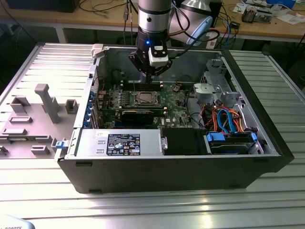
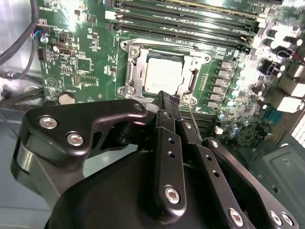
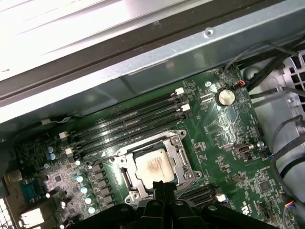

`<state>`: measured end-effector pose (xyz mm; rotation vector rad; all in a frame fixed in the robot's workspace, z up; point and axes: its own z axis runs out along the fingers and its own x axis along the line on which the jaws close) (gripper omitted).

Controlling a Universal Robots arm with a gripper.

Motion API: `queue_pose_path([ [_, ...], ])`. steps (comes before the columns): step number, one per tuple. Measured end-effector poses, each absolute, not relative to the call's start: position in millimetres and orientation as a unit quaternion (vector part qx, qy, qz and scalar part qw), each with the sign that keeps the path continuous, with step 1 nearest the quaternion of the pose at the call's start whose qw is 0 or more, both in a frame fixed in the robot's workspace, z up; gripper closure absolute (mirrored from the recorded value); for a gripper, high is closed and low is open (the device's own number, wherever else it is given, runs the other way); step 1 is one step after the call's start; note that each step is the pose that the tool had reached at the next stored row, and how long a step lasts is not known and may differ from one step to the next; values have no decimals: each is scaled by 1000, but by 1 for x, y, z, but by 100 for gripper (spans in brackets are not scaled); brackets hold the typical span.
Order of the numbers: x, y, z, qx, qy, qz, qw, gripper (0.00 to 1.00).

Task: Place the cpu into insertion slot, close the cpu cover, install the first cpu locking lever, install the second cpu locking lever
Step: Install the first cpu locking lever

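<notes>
- Pincer (image 2: 167,98) of mine had its fingers pressed together, pinching nothing I could see, and hung at twelve o'clock of the socket in the exterior view.
- The exterior view took in the whole open computer case (image 1: 167,176) and the green motherboard (image 1: 178,113).
- Both wrist views gave the insertion slot (image 3: 127,180) close up.
- The cpu cover (image 2: 164,47) looked shut over it.
- The cpu (image 3: 152,168) sat seated in the cover's window, so placing was done.
- A thin lever rod (image 2: 191,116) stood beside my pincer. I could not tell whether it was latched.
</notes>
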<state>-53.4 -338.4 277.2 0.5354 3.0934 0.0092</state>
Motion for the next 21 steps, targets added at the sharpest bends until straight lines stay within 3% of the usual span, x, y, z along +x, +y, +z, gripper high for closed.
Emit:
queue_pose_path([
  [21,-54,-338,277,51,999,4,5,89],
])
